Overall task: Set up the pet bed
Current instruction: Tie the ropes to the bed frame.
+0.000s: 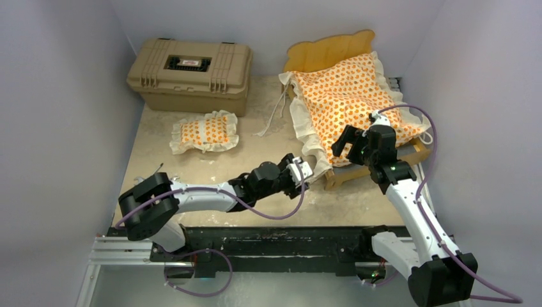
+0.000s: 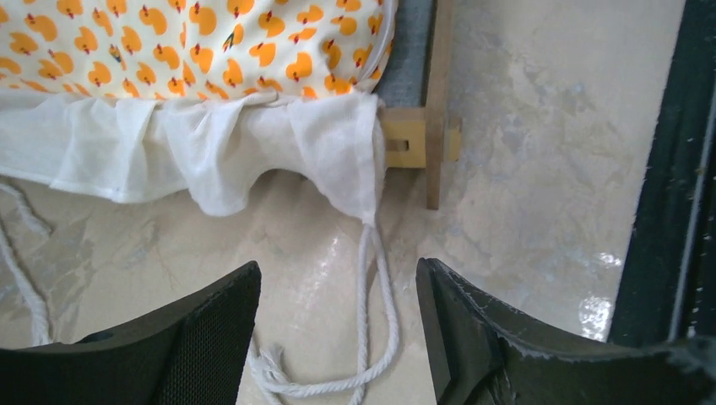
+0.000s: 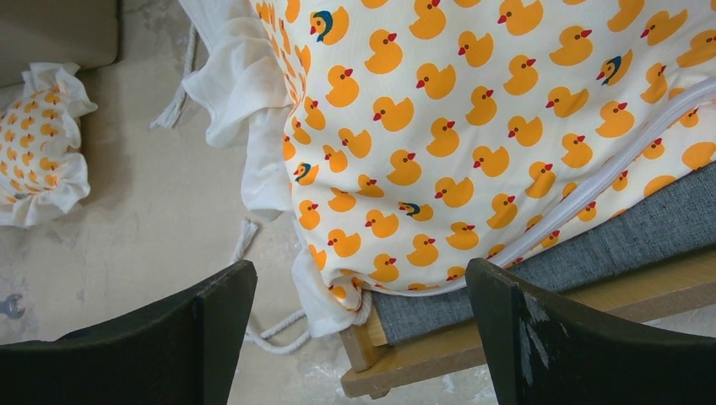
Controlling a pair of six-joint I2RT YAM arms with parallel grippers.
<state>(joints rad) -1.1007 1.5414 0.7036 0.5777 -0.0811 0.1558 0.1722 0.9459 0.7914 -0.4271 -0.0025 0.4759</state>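
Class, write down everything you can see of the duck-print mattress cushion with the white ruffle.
The orange duck-print mattress cushion is soft white fabric with a white ruffle along its edges. It lies askew on the light-wood bed frame, leaving the grey base bare at one near corner. The ruffle droops over the frame's side, and white cord ties trail from it onto the table.

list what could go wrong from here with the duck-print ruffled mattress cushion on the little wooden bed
1. The white tie cord lies below and beyond the open left gripper's fingers; reaching in may snag it and drag the duck-print ruffled mattress cushion sideways.
2. The cushion sits skewed, overhanging the light-wood bed frame with grey base bared; a nudge from the open right gripper might slide it off.
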